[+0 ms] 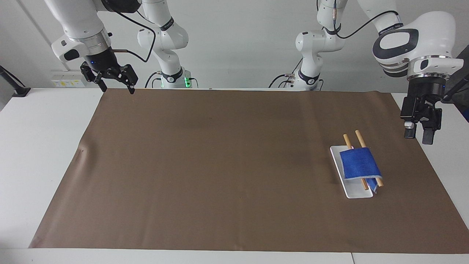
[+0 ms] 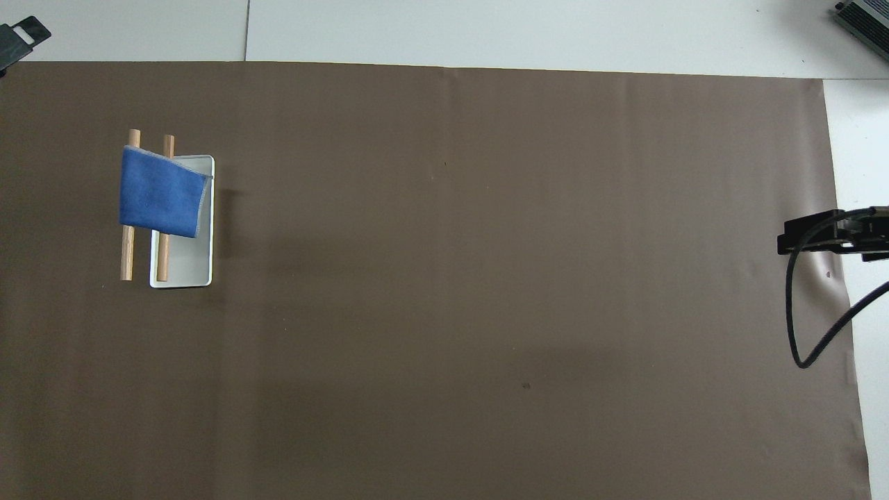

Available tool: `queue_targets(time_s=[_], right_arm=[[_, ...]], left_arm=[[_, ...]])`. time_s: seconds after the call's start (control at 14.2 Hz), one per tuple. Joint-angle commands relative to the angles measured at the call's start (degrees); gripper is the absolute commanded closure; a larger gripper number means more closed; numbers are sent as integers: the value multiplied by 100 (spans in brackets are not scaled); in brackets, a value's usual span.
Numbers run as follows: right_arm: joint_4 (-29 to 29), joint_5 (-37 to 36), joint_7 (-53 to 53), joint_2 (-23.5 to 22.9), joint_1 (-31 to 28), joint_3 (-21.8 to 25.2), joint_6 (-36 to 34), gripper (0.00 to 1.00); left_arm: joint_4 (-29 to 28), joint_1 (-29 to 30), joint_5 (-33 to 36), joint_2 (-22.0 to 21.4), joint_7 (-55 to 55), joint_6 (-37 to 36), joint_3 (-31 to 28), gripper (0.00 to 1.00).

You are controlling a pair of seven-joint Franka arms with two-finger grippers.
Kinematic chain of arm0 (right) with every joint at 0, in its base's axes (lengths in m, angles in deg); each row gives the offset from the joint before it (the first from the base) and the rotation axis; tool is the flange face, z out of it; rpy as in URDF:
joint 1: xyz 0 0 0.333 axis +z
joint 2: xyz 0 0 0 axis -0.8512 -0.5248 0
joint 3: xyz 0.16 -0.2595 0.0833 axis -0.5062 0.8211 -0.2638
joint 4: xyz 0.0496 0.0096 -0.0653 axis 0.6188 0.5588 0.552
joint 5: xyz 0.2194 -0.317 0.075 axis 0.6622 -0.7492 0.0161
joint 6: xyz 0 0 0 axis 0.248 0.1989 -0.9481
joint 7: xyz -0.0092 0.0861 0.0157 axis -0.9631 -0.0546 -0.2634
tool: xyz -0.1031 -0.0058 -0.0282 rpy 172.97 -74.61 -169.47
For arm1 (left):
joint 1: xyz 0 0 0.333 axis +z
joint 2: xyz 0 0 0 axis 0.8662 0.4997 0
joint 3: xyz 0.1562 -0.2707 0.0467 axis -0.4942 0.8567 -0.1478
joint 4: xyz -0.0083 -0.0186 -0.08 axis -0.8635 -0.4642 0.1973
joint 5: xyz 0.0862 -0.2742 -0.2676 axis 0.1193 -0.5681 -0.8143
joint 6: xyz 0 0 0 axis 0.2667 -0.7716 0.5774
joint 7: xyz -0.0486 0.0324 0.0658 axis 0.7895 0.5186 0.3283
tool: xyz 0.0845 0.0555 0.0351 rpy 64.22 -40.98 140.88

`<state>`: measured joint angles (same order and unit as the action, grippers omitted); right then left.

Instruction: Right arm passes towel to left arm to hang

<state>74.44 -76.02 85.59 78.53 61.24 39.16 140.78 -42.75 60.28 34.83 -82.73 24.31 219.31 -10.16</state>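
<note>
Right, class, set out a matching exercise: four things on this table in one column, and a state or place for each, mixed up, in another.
1 towel
2 white tray
3 left hand
4 right hand

A open, over the brown mat's edge at the right arm's end
B draped over two wooden rods
C open, over the mat's edge beside the rods
D under the rods

Pairs: 1-B, 2-D, 3-C, 4-A

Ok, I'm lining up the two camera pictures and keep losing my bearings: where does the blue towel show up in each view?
Facing view: the towel is at the picture's lower right, draped over two wooden rods on a white tray.
Overhead view: the towel is at the upper left, over the same rods.
Shared landmark: the white tray, at the left arm's end of the brown mat.
</note>
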Motion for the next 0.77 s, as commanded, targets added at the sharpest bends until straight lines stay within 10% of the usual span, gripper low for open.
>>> queue_targets(time_s=[0.0, 0.7], right_arm=[[148, 5, -95, 84, -26, -29, 130, 0], [148, 23, -43, 84, -26, -29, 130, 0]], left_arm=[[395, 26, 634, 52, -6, -1064, -178, 0], [1485, -167, 3545, 70, -727, -4590, -188, 0]])
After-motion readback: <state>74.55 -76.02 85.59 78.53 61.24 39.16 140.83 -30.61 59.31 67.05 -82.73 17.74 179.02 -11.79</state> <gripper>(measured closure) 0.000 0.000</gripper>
